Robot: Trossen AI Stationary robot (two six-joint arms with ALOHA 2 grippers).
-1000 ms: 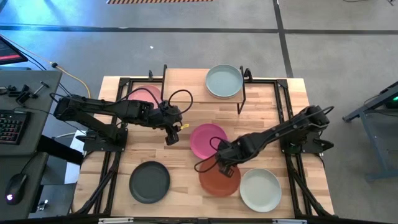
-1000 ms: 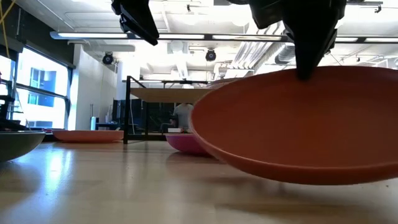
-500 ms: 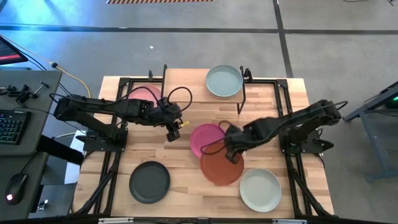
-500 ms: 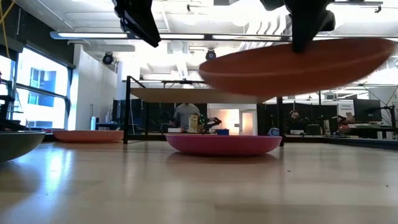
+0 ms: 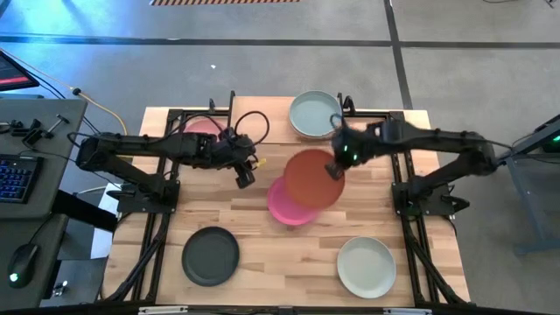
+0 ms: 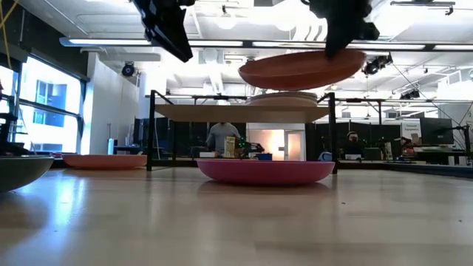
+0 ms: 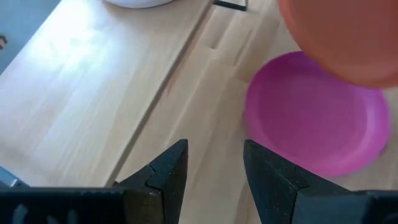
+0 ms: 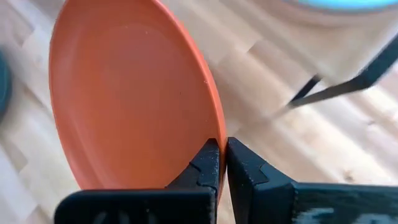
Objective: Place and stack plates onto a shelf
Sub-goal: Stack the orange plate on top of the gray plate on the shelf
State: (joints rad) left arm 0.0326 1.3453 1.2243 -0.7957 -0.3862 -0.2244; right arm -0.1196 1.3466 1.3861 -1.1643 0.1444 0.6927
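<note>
Carrying step: the right pincer (image 5: 339, 163), clamped on the terracotta plate (image 5: 313, 178) at frame centre, must next lift it onto the shelf (image 5: 262, 114) stack at upper centre, while the left pincer (image 5: 244, 175) hangs agape, empty.

Magenta plate (image 5: 289, 203) partly hidden under terracotta plate (image 5: 314, 178); pink plate (image 5: 202, 128) mostly behind left arm.

Overhead, table-level, left wrist share magenta plate (image 5: 289, 206)

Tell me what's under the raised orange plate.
The magenta plate lies on the table, partly beneath the orange plate held by the right gripper. Its overlapped far edge is hidden from above.
</note>
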